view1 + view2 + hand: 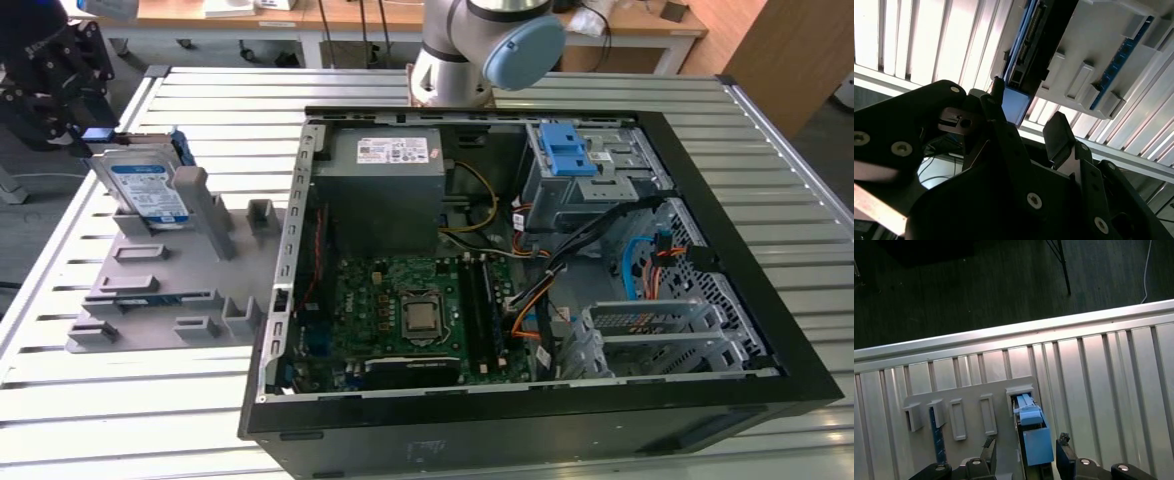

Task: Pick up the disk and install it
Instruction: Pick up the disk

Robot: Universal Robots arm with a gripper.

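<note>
The disk (150, 187) is a silver drive with a white-and-blue label in a blue carrier. It stands on edge in the grey holder (160, 290) at the exterior view's left. My black gripper (91, 128) hangs right at the disk's upper end. In both wrist views the blue carrier end (1037, 445) (1016, 106) lies between my two fingers. In the first wrist view one fingertip (989, 444) stands well off the carrier and the other (1064, 441) is close beside it. My gripper (1026, 444) (1029, 116) is open, straddling the carrier end with a gap on each side.
An open black computer case (747, 390) lies on the slatted metal table (147, 420). It holds a grey power-supply box (387, 190), a motherboard (414, 315), cables and a grey cage with blue latches (574, 150). The arm's base (461, 60) stands behind it.
</note>
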